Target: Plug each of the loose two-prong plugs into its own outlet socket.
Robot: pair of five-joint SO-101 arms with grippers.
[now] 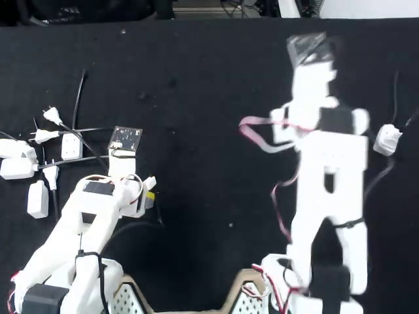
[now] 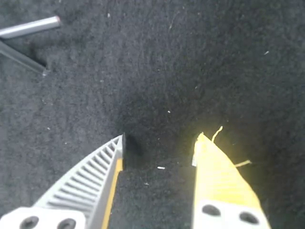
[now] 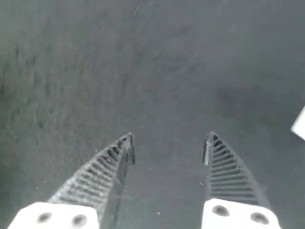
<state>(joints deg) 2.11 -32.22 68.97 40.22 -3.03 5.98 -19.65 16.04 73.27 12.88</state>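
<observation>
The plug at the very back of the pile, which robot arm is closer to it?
Left. The left arm holds its jaws a short way from the plug, toward the table's middle and front. The right arm stretches up the table's other side, far away.

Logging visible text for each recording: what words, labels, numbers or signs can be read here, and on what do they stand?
None can be read.
White outlet socket: any markings are too small to tell.
Circuit board on the left arm: pale specks, too blurred to read.
White corded block: no legible print.
</observation>
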